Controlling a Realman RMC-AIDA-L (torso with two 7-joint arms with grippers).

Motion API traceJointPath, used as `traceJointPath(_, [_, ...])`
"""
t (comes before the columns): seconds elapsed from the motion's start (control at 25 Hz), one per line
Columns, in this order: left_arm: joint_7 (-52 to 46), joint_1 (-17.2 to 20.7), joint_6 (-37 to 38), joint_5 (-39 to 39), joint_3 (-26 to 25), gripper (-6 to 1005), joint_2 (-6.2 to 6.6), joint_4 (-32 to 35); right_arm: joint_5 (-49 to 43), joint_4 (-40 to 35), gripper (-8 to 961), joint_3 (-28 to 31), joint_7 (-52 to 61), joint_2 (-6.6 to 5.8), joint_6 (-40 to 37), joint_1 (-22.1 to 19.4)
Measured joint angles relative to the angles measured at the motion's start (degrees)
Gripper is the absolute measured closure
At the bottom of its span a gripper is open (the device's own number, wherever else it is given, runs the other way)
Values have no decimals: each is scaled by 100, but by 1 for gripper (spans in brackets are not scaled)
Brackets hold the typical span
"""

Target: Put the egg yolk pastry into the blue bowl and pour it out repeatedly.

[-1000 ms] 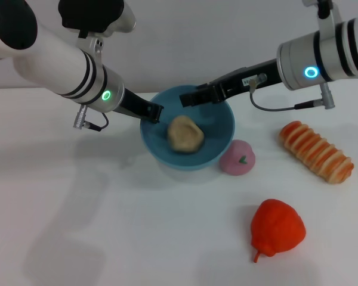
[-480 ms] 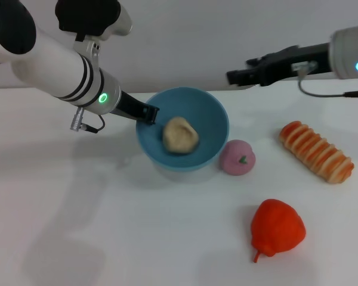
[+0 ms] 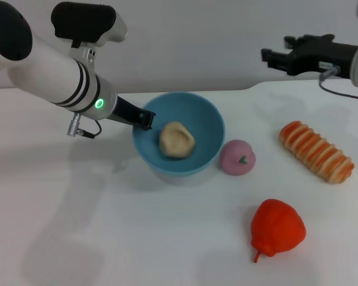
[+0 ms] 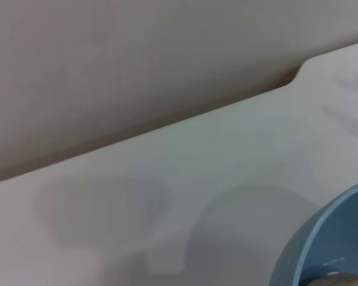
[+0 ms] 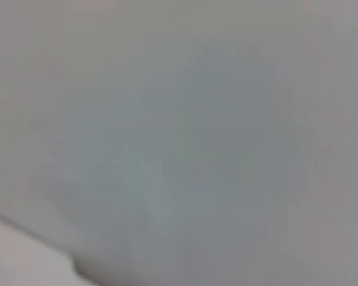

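Observation:
The blue bowl [image 3: 206, 121] is near the middle of the table in the head view, and the beige egg yolk pastry [image 3: 176, 140] lies inside it. My left gripper [image 3: 145, 118] is shut on the bowl's left rim. In the left wrist view, part of the blue bowl [image 4: 322, 238] shows at one corner, with a sliver of the egg yolk pastry [image 4: 337, 279] inside. My right gripper [image 3: 275, 57] hangs high at the back right, well away from the bowl and holding nothing. The right wrist view shows a blurred grey surface with the table's edge at the lower left.
A pink ball [image 3: 237, 157] with a green mark touches the bowl's right side. A striped bread roll [image 3: 315, 151] lies at the right. A red strawberry-like fruit [image 3: 277, 229] sits at the front right. The table's back edge runs behind the bowl.
My right gripper has drawn back from over the bowl to the back right. The bowl, held by my left gripper, has shifted slightly left with the pastry still inside.

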Motion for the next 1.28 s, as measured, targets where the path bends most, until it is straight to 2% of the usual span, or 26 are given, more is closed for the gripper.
traceJointPath(0.28, [2, -2, 35, -5, 0, 999, -11, -41, 2878, 374, 408, -427, -3014, -2, 435, -594])
traceJointPath(0.68, [4, -2, 103, -5, 0, 999, -15, -53, 6723, 1901, 408, -456, -6676, -14, 499, -803])
traceJointPath(0.8, [5, -22, 143, -6, 0, 1000, -15, -53, 7420, 2384, 408, -450, -7997, -11, 65, -970])
traceJointPath(0.92, [5, -55, 162, -5, 0, 1000, -15, -87, 8206, 2946, 408, -464, -8747, -23, -637, -1100])
traceJointPath(1.04, [6, -101, 257, 1, 27, 1000, -15, -151, 8593, 3396, 407, -393, -8800, -36, -1229, -1147])
traceJointPath(1.28, [247, -273, 822, 53, 250, 1000, -27, -265, 8843, 3979, 407, -348, -8910, -44, -1414, -1077])
